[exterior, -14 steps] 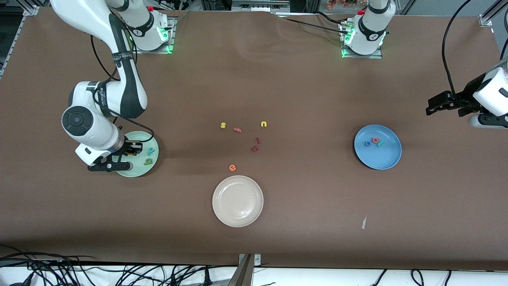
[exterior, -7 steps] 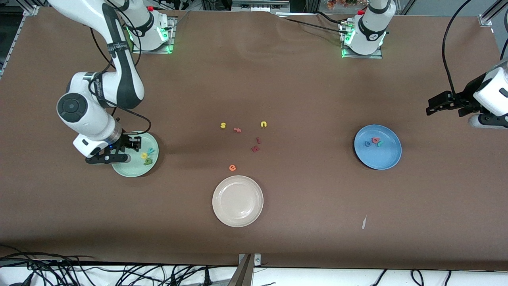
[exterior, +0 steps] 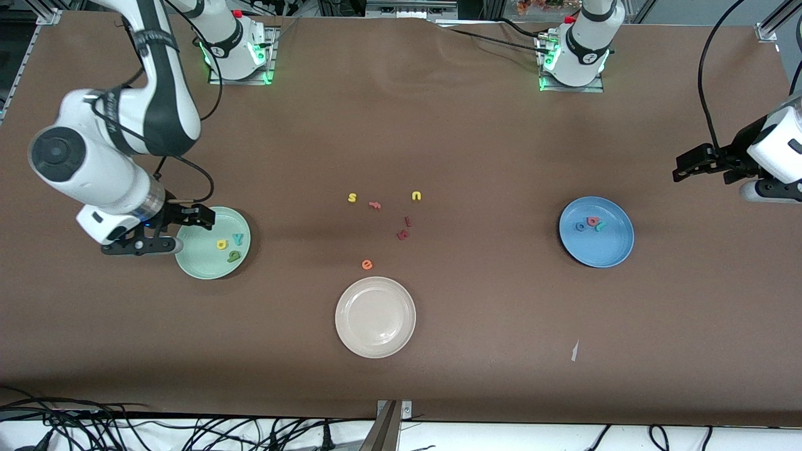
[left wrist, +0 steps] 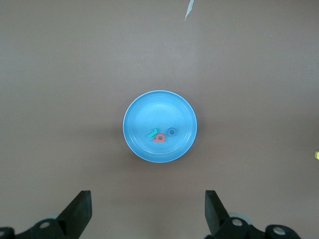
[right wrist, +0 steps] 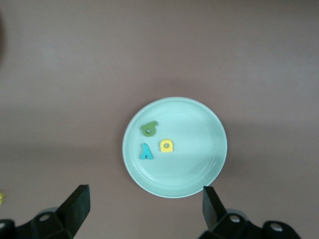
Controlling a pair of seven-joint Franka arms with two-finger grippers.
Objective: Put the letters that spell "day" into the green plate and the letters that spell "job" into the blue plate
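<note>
Both words look sorted: the yellow d (exterior: 221, 244), teal y (exterior: 237, 238) and green a (exterior: 234, 255) lie in the green plate (exterior: 207, 268); j (exterior: 600, 226), o (exterior: 581, 227) and b (exterior: 592, 221) in the blue plate (exterior: 604, 254). The right pincer (exterior: 188, 227) hangs released over the green plate's edge. The left pincer (left wrist: 147, 211) waits released above the brown table (exterior: 476, 144). Stray letters and a cream plate (exterior: 375, 317) sit mid-table.
</note>
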